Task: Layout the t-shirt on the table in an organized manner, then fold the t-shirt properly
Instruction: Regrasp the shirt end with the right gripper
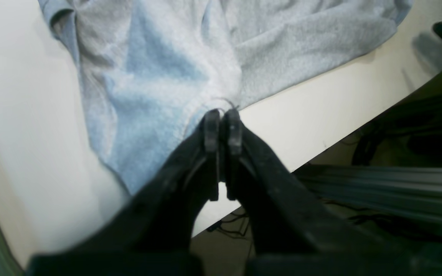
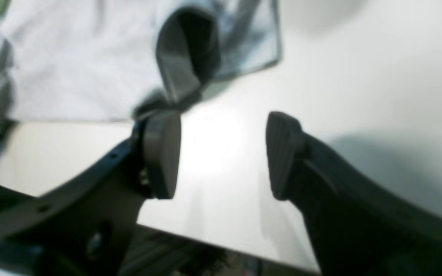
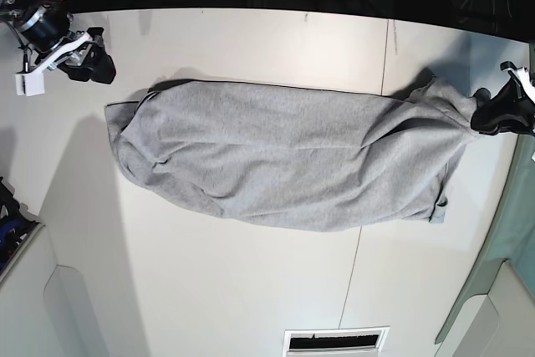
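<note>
Each black gripper [image 2: 221, 153] has black fingers and visible screws on white-bracketed arms.

soft fuzzy cloth t-shirt [image 3: 284, 165]; smooth glossy table [image 3: 251, 290].

T-shirt [image 3: 284, 165]: light heather-grey, stretched lengthwise across my table [image 3: 209, 290], rumpled, its plain side up. One end bunches into a pinched peak; the other lies rounded and slack. Table: wide, white, thin dark seam.
</note>
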Robot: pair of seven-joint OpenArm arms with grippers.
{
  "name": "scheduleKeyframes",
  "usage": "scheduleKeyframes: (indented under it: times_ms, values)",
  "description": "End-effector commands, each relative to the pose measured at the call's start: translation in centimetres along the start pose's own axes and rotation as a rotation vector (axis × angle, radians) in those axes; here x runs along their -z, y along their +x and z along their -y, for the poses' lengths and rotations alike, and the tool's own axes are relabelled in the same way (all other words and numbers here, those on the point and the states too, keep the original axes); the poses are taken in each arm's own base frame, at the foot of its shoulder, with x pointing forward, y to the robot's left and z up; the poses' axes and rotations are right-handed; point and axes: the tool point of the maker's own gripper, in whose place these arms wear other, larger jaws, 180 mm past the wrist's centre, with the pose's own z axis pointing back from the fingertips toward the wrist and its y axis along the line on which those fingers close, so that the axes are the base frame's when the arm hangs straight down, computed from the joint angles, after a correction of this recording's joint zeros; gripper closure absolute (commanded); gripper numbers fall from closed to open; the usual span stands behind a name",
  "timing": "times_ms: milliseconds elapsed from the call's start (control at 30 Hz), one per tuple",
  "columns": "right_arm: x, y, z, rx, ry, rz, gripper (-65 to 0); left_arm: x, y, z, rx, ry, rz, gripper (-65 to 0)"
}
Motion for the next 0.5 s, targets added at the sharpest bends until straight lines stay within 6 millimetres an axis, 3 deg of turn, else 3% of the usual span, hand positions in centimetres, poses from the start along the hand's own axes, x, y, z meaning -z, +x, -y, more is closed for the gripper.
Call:
scheduleKeyframes:
  times_ms: [0, 233, 400, 467]
  values:
    - [0.8, 1.5, -0.4, -0.032, 0.018, 0.031, -34.7, -0.5, 1.4, 0.0, 0.029, 0.0, 0.038, 0.0]
    - [7.3, 2.2, -4.4, -0.084, 0.104, -0.033, -34.7, -0.5, 1.4, 0.0, 0.03, 0.001, 0.037, 0.0]
    - [9.1, 1.8, -7.5, -0.079, 0.161, -0.044, -34.3, -0.5, 1.4, 0.0, 0.03, 0.001, 0.038, 0.0]
    - [9.4, 1.5, -8.2, -0.073, 0.17, -0.047, -28.6, -0.5, 1.4, 0.0, 0.03, 0.001, 0.038, 0.0]
